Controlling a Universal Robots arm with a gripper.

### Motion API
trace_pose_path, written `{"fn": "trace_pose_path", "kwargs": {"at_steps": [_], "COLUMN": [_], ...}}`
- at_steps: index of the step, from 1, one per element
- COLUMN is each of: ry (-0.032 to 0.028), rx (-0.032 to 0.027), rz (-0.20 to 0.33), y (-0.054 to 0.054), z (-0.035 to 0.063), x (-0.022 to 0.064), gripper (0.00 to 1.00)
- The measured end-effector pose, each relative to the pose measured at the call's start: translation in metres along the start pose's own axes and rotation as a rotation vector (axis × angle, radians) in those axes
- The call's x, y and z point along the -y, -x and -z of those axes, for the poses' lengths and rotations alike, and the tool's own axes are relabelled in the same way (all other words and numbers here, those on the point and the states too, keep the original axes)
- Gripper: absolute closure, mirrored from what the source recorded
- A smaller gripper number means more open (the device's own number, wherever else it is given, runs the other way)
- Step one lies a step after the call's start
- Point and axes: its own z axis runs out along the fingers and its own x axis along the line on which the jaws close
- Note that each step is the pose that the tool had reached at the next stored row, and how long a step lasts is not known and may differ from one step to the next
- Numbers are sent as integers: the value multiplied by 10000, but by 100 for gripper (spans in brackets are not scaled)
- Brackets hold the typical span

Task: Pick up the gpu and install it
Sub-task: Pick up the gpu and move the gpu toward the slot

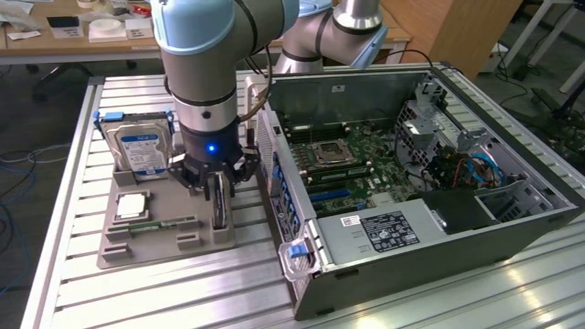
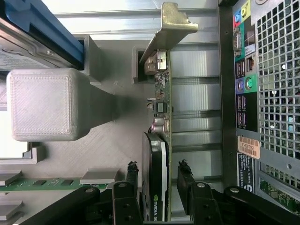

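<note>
Slatted table (image 1: 137, 288); gripper (image 2: 158, 165) astride upright gpu (image 2: 161, 112), side gaps in wrist view.

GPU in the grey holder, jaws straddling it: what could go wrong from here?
1. The jaws stand open either side of the gpu; one faces the black cooler, the other bare board, so closing may tilt it in the grey holder.
2. They sit toward the end away from the silver bracket, so the card may pivot when lifted.
3. The computer case stands close beside; a swing could clip it.
</note>
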Motion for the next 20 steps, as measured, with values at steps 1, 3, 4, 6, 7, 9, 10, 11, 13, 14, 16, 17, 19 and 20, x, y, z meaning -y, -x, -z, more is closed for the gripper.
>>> {"fn": "trace_pose_path", "kwargs": {"at_steps": [1,3,4,6,7,9,10,11,13,14,16,17,19,20], "ry": [-1,0,-1,1,1,1,1,0,0,0,0,0,0,0], "rx": [0,0,0,0,1,1,1,0,0,0,0,0,0,0], "rz": [0,-2,-2,-3,-4,-2,-2,-1,-2,-2,-1,-2,-1,-1], "y": [0,-1,-1,-1,-1,-1,-1,-1,-1,-1,-1,-1,-1,-1], "z": [0,0,0,0,-1,-1,-1,-1,-1,0,-1,-1,0,-1], "x": [0,-1,-1,-4,-8,-9,-9,-9,-9,-9,-9,-9,-9,-9], "gripper": [53,53,53,53,53,53,53,53,53,53,53,54,61,61]}}
